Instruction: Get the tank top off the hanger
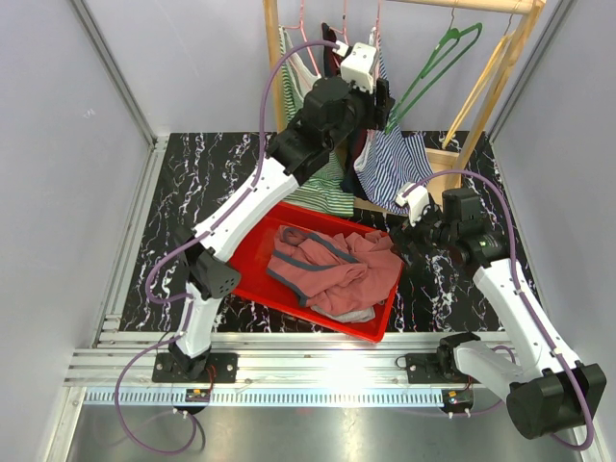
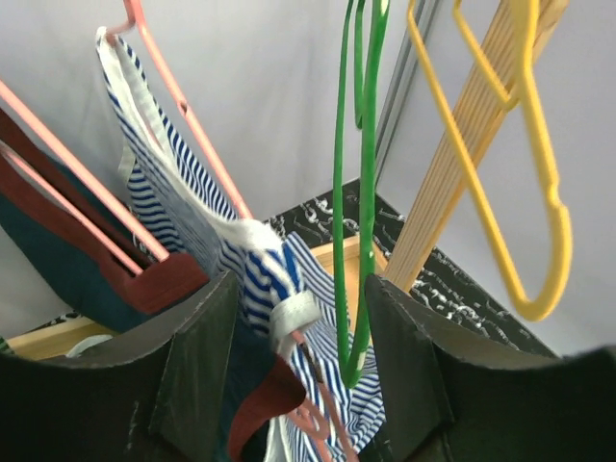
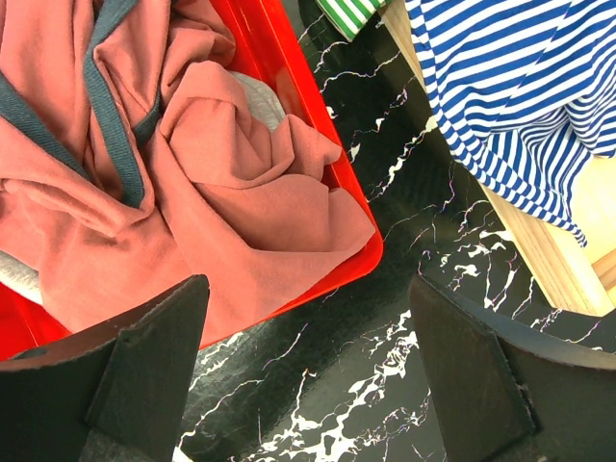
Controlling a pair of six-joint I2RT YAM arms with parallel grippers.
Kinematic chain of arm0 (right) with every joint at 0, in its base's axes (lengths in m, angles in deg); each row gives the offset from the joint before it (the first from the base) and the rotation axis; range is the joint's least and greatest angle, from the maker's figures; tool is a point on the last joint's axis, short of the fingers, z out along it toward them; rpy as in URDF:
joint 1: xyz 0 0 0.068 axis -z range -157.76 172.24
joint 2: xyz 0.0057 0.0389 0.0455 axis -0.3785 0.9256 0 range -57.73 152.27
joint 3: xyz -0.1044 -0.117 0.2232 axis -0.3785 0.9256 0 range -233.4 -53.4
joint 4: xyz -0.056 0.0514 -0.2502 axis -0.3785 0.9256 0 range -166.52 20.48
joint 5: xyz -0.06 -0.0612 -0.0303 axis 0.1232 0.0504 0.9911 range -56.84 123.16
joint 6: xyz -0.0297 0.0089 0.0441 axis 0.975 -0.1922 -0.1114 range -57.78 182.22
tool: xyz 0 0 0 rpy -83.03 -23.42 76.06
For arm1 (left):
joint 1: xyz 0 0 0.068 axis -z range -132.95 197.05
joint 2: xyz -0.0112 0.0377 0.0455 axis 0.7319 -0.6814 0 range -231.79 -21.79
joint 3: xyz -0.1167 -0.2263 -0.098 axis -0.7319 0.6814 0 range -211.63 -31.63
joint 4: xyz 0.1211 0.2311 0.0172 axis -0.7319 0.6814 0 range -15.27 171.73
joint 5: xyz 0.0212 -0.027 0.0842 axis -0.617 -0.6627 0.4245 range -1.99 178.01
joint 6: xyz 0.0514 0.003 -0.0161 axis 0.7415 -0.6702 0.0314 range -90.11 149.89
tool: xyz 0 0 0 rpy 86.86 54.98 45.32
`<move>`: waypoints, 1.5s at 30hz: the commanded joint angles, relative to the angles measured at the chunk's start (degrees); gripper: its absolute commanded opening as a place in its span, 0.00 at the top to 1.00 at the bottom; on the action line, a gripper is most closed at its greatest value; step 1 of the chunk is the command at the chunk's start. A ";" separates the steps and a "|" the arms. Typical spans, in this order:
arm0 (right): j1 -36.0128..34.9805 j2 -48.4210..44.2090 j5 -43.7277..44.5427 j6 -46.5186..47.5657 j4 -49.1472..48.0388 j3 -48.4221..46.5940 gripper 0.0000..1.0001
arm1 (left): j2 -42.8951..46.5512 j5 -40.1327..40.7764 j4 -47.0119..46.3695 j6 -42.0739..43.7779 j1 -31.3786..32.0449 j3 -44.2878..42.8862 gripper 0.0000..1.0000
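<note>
Up at the rack, I am working the left hand (image 2: 298, 318) in against the blue-and-white striped tank top (image 2: 144, 192), which is hanging from a pink hanger (image 2: 190, 125) with its long axis running straight down toward the counter (image 3: 366, 385). The white-edged strap is looping over the hanger's sloping arm, directly ahead of the hand and slightly to its left. A green hanger (image 2: 339, 241) is dangling just beside it and falling into the same gap.

The left hand is standing partly open, gripping nothing. Its fingers are straddling the striped cloth, the tip of the pink hanger and the green hanger. The left finger appears to be brushing the fabric, though I cannot tell for certain.

The right hand (image 3: 308, 318) is hovering low over the counter, spread wide and empty, beside the corner of the red tray (image 3: 371, 252) holding crumpled pink garments (image 3: 221, 192). Only the tank top's hem is showing in its view, well above it.

The left arm is clearly the nearer one. In my judgement, the coming move is turning on sliding that strap sideways and down off the hanger's arm without snagging the green hanger.
</note>
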 commanded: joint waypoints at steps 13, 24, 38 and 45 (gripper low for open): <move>0.82 -1.57 -0.52 -0.47 -2.08 -0.18 0.08 | -4.90 -4.08 -8.00 -12.81 -3.39 -6.49 0.43; 0.91 -1.66 -0.61 -0.55 -2.08 -0.18 0.08 | -6.05 -2.24 -7.31 -11.60 -4.01 -6.49 0.54; 1.00 -1.75 -0.78 -0.64 -1.99 -0.27 0.08 | -7.02 3.48 -4.92 -2.19 -3.75 -5.96 0.93; 1.17 -1.57 -0.87 -0.64 -1.99 -0.36 0.08 | -4.47 1.55 -11.42 -4.64 -3.84 -6.05 1.00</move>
